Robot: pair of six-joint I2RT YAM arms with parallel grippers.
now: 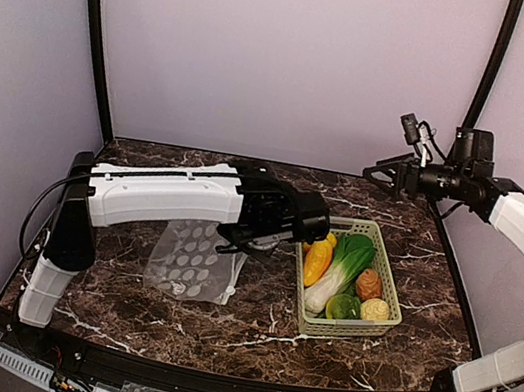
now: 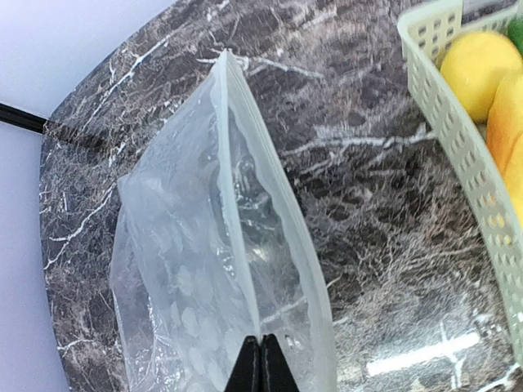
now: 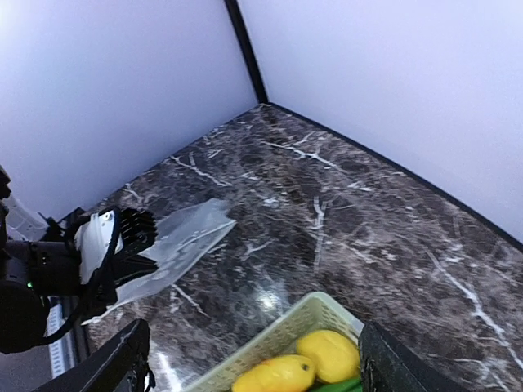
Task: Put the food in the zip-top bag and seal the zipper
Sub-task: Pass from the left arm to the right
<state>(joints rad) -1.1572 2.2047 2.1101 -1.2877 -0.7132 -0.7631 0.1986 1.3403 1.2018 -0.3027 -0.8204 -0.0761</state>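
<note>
The clear polka-dot zip-top bag hangs left of centre, lifted off the table by its top edge. My left gripper is shut on one lip of the bag's mouth. In the left wrist view the closed fingertips pinch the zipper strip, and the mouth gapes open beside it. The food lies in the green basket: yellow pieces, a leek, a brown one, a pale bumpy one and a green round one. My right gripper is open and empty, high above the basket's far end.
The dark marble table is walled by pale panels on three sides. The left arm's white forearm stretches across above the bag. The basket stands right of centre, about a hand's width from the bag.
</note>
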